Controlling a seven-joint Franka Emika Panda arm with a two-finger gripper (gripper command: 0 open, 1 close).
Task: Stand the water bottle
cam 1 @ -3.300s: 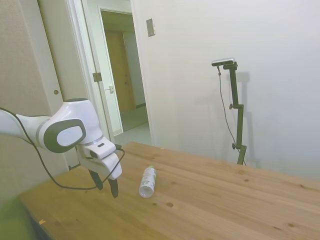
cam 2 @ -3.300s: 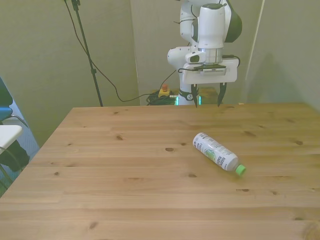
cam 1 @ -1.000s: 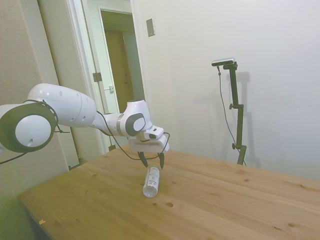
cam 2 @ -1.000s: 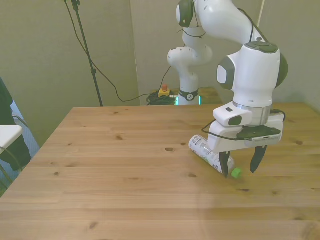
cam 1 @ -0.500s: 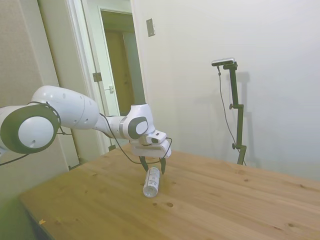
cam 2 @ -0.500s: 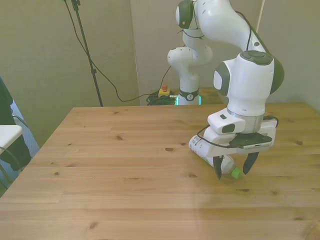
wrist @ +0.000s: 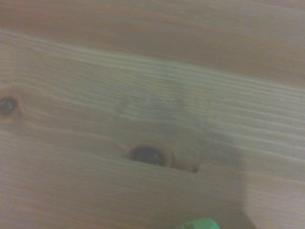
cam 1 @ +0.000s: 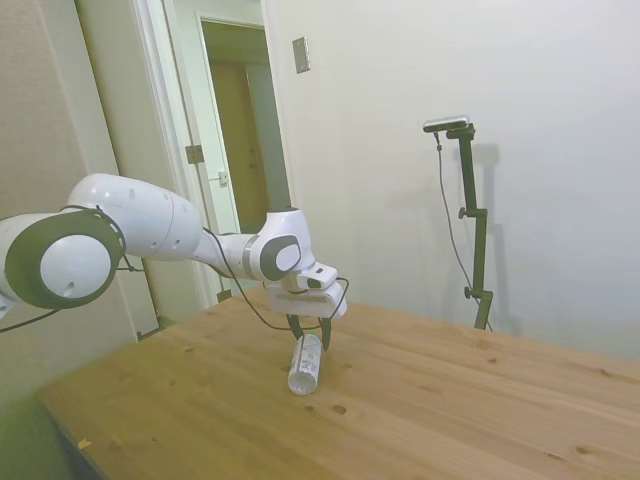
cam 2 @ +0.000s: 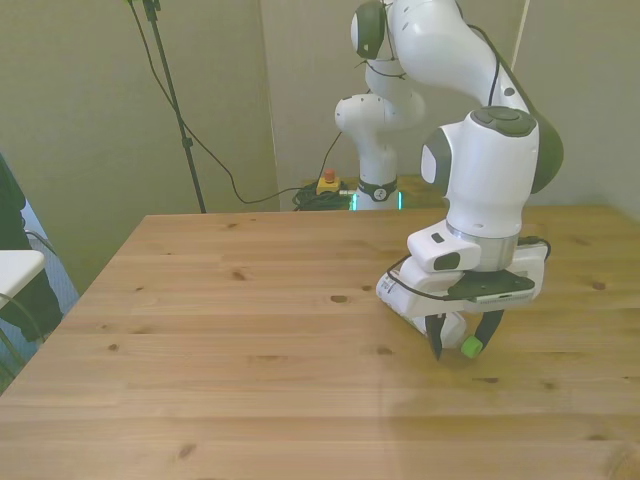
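Water bottle [cam 2: 400, 293] mostly behind the tool [cam 2: 460, 345]; blurred wrist view, green cap [wrist: 198, 224] edge-cut.

Table [cam 2: 250, 350]: light wooden planks running lengthwise, dark knots scattered over the surface; the wrist view shows blurred grain with two knots. Lying on it: one water bottle [cam 2: 400, 292], on its side, clear with a white label, green cap [cam 2: 470, 346] toward the near edge, on the front view's right half.
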